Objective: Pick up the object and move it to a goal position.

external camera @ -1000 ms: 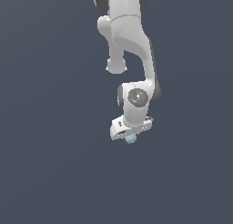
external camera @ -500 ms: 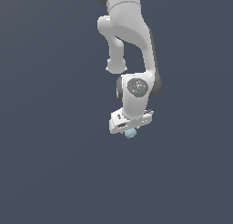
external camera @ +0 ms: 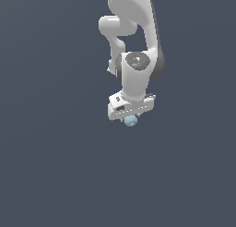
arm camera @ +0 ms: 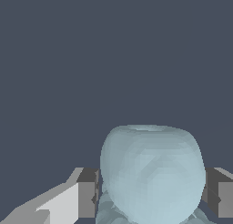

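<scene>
The object [external camera: 131, 121] is a small pale light-blue lumpy blob, seen just below the white gripper [external camera: 131, 116] in the exterior view. In the wrist view the object [arm camera: 152, 173] fills the space between the two grey fingertips [arm camera: 87, 193], which press on its sides. The gripper is shut on the object and holds it up, apart from any surface. The white arm [external camera: 137, 74] reaches down from the top of the exterior view. No goal marker shows.
Only a plain dark grey-blue background [external camera: 50, 166] surrounds the arm in both views; no other objects or edges show.
The arm with the held object has moved up and slightly toward the exterior view's left; the grip on the object is unchanged.
</scene>
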You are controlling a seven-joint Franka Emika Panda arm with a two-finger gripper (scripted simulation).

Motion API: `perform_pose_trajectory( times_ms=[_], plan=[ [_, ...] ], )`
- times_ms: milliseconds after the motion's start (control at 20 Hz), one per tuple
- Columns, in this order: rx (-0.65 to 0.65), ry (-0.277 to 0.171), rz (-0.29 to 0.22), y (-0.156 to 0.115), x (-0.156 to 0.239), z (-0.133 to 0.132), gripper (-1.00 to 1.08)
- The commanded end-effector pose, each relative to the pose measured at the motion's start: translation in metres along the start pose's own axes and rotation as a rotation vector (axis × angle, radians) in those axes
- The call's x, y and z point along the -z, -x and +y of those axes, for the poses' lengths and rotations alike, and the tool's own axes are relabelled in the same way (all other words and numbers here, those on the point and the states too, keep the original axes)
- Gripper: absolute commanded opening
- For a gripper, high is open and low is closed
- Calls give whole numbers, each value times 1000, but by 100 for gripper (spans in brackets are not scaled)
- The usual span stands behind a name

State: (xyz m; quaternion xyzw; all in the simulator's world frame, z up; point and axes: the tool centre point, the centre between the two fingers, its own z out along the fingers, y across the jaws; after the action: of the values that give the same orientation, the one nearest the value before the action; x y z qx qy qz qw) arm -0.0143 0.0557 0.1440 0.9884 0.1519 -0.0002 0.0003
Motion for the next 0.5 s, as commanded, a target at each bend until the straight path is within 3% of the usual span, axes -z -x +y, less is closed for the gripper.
perform_pose_trajectory(
  times_ms=[0,450],
  plan=[
    [0,0,0,11,22,0,-100],
    [0,0,0,42,88,-1,-100]
  ],
)
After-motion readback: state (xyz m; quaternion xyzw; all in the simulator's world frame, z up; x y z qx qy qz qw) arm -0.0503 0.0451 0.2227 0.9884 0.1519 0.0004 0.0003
